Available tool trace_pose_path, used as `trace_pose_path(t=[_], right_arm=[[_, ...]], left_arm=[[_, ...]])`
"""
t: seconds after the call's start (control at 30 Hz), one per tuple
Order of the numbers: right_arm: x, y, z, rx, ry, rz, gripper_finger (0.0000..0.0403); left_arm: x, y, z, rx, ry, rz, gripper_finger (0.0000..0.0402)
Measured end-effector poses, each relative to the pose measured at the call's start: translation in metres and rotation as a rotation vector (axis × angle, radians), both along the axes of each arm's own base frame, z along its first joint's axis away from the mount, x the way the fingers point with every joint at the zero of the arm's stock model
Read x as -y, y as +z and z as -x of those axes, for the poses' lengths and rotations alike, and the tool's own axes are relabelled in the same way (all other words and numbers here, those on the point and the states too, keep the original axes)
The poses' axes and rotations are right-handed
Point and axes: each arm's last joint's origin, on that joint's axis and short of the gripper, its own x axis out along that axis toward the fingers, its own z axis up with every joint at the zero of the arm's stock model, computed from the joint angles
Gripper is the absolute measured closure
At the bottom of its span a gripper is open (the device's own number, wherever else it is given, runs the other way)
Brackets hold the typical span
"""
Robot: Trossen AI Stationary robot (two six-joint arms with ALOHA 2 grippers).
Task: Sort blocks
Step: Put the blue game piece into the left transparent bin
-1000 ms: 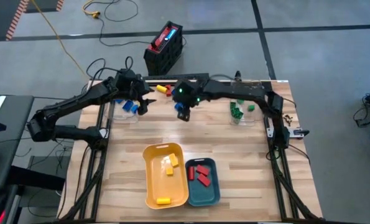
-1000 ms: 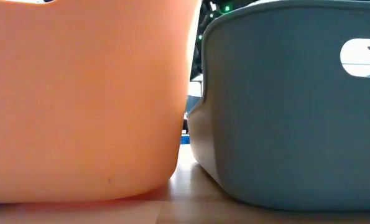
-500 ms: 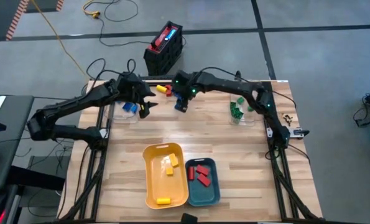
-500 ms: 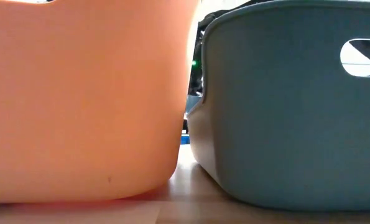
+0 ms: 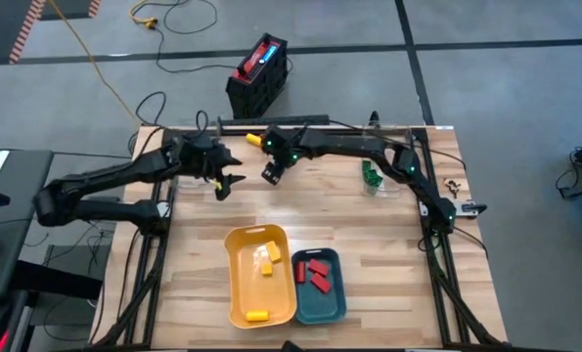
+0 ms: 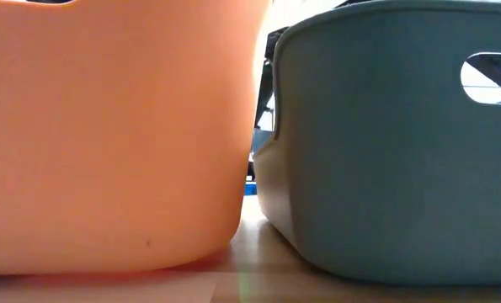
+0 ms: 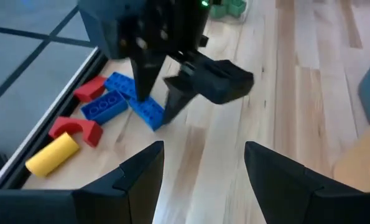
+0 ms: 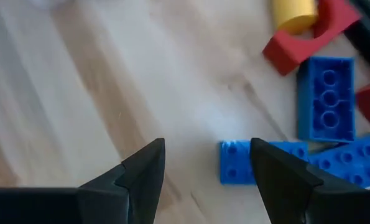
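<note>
Closest to the camera side of the table, the yellow tray and the teal tray sit side by side, touching, long axes running front to back. The yellow one has a few yellow blocks in it, and the teal one holds red blocks, lying at mixed angles.

Further back, the left gripper hangs over bare wood, jaws parted and nothing between them. The right gripper is just beside it, reaching toward the far left corner, also spread with nothing gripped. Its fingertips stand right at a blue block.

That blue block lies flat, studs up, long axis slanting across the table planks. Past it are two more blue bricks, a red arch piece, another red block and a yellow cylinder on its side, all bunched along the far table edge.

Green blocks sit near the far right side.
</note>
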Motion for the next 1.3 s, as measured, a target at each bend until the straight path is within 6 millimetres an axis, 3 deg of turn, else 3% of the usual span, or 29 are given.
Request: trace_pose_path(t=[0.17, 0.4, 0.53, 0.73, 0.97, 1.13, 1.3], right_arm=[[-0.002, -0.009, 0.000, 0.011, -0.160, 0.062, 0.0154], [-0.004, -0.022, 0.009, -0.056, -0.315, 0.012, 0.0154], [-0.001, -0.019, 0.008, -0.007, -0.410, 0.001, 0.0154], [0.000, -0.028, 0.007, 0.074, -0.700, -0.101, 0.0155], [-0.005, -0.034, 0.000, 0.169, -0.838, -0.185, 0.0174], [0.000, -0.039, 0.016, 0.080, -1.026, -0.243, 0.0183], [0.007, -0.039, 0.019, 0.071, -1.051, -0.239, 0.0184]], left_arm=[[0.008, -0.002, 0.008, 0.020, 0.020, -0.001, 0.0185], [0.017, -0.010, 0.014, 0.028, 0.019, 0.032, 0.0185], [0.020, -0.008, 0.010, 0.046, -0.001, 0.020, 0.0185], [0.028, -0.006, 0.006, 0.079, -0.027, 0.030, 0.0185], [0.040, -0.006, 0.002, 0.078, -0.063, 0.036, 0.0185], [0.047, -0.006, 0.000, 0.075, -0.087, 0.028, 0.0185], [0.050, -0.006, -0.001, 0.074, -0.096, 0.023, 0.0185]])
